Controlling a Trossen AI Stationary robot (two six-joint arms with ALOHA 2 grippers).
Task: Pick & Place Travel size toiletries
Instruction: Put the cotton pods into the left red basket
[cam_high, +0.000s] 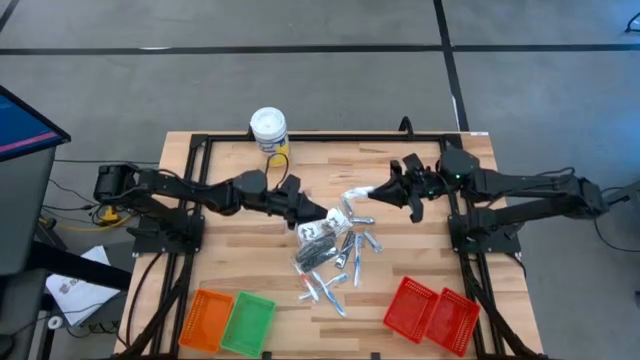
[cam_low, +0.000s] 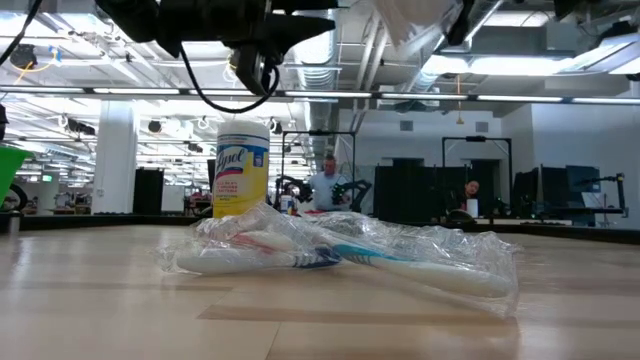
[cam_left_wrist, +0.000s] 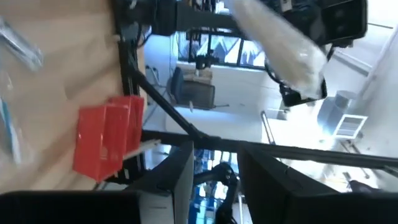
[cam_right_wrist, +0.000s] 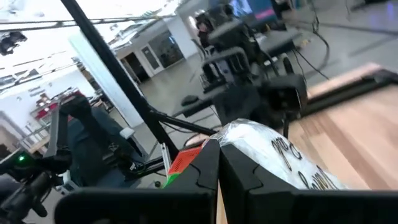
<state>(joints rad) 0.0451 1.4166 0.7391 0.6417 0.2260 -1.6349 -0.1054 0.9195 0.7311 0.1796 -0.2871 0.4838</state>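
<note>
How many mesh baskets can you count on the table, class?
4: an orange basket and a green basket side by side at the near left edge, two red baskets at the near right. None seem hidden.

toiletries pile (cam_high: 330, 250) with wrapped toothbrushes in it

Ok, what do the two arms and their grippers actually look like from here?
Both arms are black, jointed and slim, bolted to black frame rails along the table edges. The left arm trails dark cables off the table side. The right arm shows a small green light near its wrist. The right gripper has flat, angular black fingers; the left gripper looks equally dark.
</note>
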